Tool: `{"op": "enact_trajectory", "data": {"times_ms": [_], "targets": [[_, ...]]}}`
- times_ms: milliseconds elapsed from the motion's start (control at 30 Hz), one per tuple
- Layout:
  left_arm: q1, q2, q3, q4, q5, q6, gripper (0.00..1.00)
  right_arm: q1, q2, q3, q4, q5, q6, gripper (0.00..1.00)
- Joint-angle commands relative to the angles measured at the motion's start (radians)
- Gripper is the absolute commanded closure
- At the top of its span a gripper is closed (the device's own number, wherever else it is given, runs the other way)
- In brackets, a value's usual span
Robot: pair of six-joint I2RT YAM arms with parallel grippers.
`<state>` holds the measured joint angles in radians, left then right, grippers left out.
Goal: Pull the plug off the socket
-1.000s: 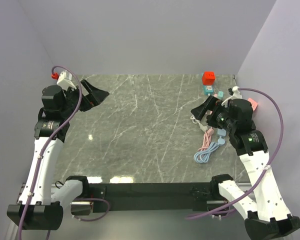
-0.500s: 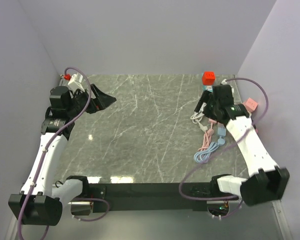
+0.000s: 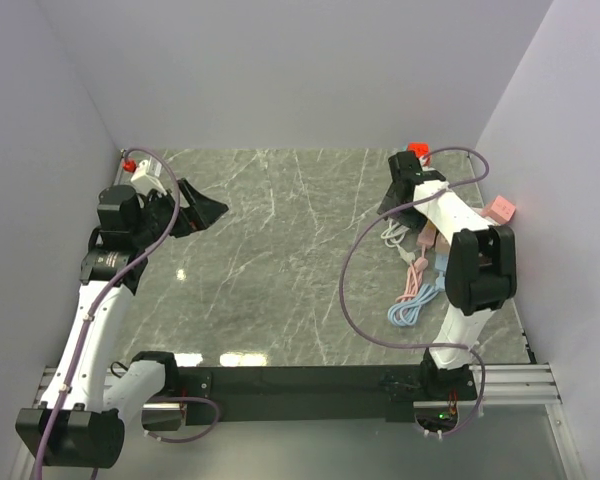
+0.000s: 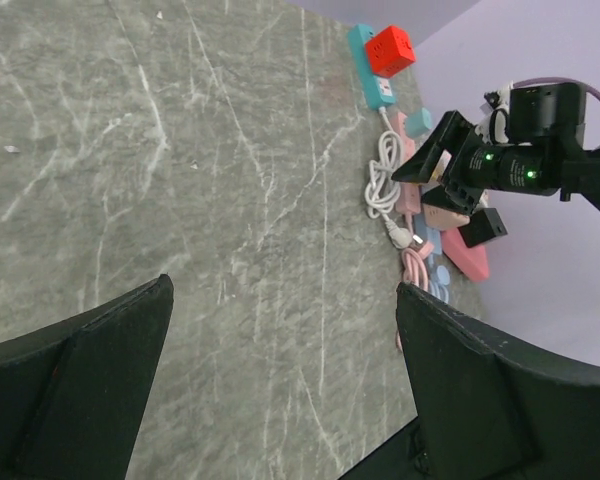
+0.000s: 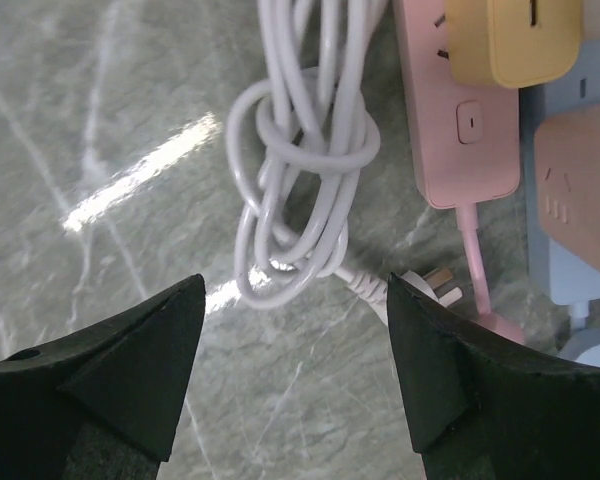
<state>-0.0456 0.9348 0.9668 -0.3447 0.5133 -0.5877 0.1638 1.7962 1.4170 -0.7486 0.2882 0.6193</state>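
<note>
A yellow plug (image 5: 515,40) sits in a pink socket strip (image 5: 460,130) at the top right of the right wrist view. Beside it an orange plug (image 5: 580,190) sits on a blue strip. A knotted white cable (image 5: 300,170) lies left of the pink strip, its loose plug end (image 5: 420,285) resting on the marble. My right gripper (image 5: 295,300) hangs open just above this cable, holding nothing; from above it (image 3: 398,205) is at the far right. A red cube socket (image 4: 390,50) sits on a teal strip (image 4: 373,85). My left gripper (image 3: 202,210) is open and far off.
Coiled pink cable (image 3: 412,285) and blue cable (image 3: 410,312) lie nearer the front on the right. A pink block (image 3: 502,210) rests by the right wall. The marble table (image 3: 280,260) ends at walls on the left, right and back.
My right arm has stretched toward the back right corner and now points down over the white cable, its jaws a little narrower. The left gripper has drifted slightly to the right.
</note>
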Motion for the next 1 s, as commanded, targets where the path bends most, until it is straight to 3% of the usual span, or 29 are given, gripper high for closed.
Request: {"op": "enact_trajectory", "data": {"times_ms": [0, 200, 333, 400, 500, 533, 567, 767, 967], "targets": [[-0.004, -0.018, -0.003, -0.011, -0.048, 0.040, 0.01, -0.003, 0.018, 0.005, 0.014, 0.083, 0.092, 0.21], [-0.004, -0.010, -0.022, -0.011, -0.071, 0.046, 0.01, -0.027, 0.097, -0.012, 0.086, 0.051, 0.125, 0.25], [-0.004, 0.004, -0.014, -0.013, -0.093, 0.048, 0.01, -0.040, 0.166, 0.005, 0.098, 0.016, 0.126, 0.41], [-0.004, 0.012, 0.003, -0.031, -0.110, 0.058, 0.01, -0.038, 0.158, -0.035, 0.144, -0.007, 0.116, 0.44], [-0.002, 0.009, 0.003, -0.033, -0.140, 0.069, 0.01, -0.040, 0.160, -0.061, 0.189, -0.064, 0.090, 0.64], [-0.002, 0.009, 0.003, -0.036, -0.165, 0.071, 0.01, -0.038, 0.166, -0.062, 0.195, -0.093, 0.085, 0.93], [-0.002, 0.009, 0.004, -0.039, -0.182, 0.068, 0.01, -0.038, 0.164, -0.069, 0.206, -0.112, 0.068, 1.00], [0.001, -0.007, 0.003, -0.031, -0.272, 0.039, 0.01, 0.042, 0.098, -0.066, 0.325, -0.376, -0.044, 1.00], [0.006, 0.009, 0.007, -0.051, -0.300, 0.034, 0.01, 0.224, 0.135, 0.040, 0.273, -0.462, -0.069, 1.00]]}}
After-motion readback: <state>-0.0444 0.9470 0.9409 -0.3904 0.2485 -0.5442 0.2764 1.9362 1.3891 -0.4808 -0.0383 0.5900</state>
